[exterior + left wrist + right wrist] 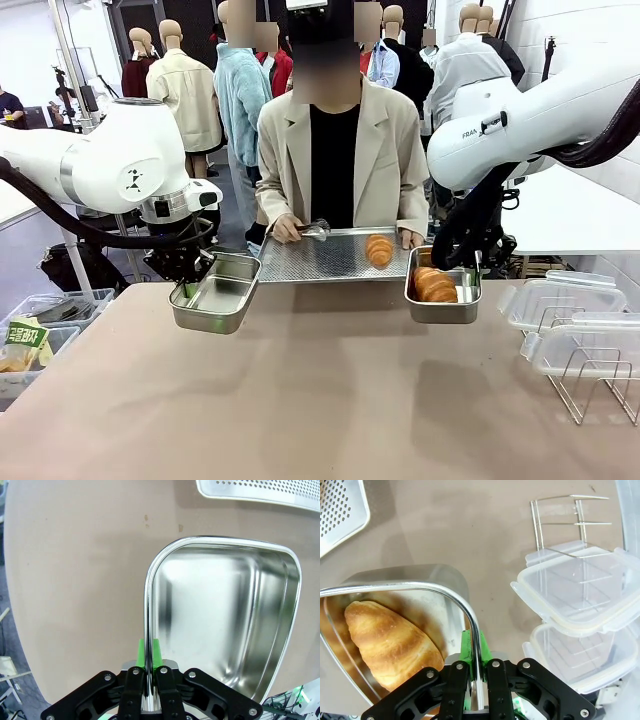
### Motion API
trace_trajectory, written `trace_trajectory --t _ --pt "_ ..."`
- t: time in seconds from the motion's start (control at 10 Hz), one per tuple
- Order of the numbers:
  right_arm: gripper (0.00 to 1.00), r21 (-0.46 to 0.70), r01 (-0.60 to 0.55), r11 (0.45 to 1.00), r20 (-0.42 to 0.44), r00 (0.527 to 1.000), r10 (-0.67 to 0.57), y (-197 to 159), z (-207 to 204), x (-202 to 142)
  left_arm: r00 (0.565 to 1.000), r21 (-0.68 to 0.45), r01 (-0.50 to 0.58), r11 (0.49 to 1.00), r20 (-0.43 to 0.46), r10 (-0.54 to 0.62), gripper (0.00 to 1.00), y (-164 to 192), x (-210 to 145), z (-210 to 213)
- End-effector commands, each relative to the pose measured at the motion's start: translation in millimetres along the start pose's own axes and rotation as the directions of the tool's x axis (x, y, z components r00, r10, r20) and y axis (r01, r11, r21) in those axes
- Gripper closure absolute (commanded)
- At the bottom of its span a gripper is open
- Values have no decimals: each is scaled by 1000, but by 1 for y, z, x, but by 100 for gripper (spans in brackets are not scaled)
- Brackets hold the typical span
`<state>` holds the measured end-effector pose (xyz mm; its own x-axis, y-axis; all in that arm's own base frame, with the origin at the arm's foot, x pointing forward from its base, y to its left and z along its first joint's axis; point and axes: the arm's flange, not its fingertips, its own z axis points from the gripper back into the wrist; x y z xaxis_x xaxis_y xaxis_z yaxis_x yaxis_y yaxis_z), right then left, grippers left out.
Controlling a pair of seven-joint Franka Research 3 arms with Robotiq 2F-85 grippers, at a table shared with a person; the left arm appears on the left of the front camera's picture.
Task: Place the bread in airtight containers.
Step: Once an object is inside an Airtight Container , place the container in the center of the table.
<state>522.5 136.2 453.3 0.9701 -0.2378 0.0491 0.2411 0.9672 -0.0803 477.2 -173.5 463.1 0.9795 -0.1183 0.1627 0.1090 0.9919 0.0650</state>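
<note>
Left hand [149,652] clamped on rim of empty shiny rectangular steel tin [225,610], right hand [475,647] clamped on matching tin [395,586], golden ridged croissant [390,640] lay inside

Left gripper [186,290] and right gripper [472,266] pinched closed (both pointing down)

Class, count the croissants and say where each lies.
2. One croissant lies on the perforated tray before the person; the other croissant lies in the tin pinched by the right gripper. None seems hidden.
</note>
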Motion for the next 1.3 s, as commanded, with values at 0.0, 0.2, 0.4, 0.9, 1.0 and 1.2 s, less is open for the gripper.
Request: trace_trajectory --t 0.0,0.2,0.4,0.9,1.0,1.2 --pt "100 11 -6 1000 22 1000 6 -3 0 -3 1000 14 8 1000 10 -8 100 2 -2 4" --pt "100 11 -6 1000 22 1000 6 -3 0 -3 1000 14 8 1000 10 -8 100 2 -2 4" --pt "100 11 -6 1000 22 1000 6 -3 0 -3 1000 14 8 1000 10 -8 100 2 -2 4" --pt "100 -21 -68 997 -78 995 67 43 -68 25 1000 14 8 1000 10 -8 100 2 -2 4" --pt "100 -22 -76 997 -99 992 74 45 -82 30 1000 14 8 1000 10 -8 100 2 -2 4" --pt "100 -41 -102 994 -92 991 98 43 -97 31 1000 14 8 1000 10 -8 100 2 -2 4"
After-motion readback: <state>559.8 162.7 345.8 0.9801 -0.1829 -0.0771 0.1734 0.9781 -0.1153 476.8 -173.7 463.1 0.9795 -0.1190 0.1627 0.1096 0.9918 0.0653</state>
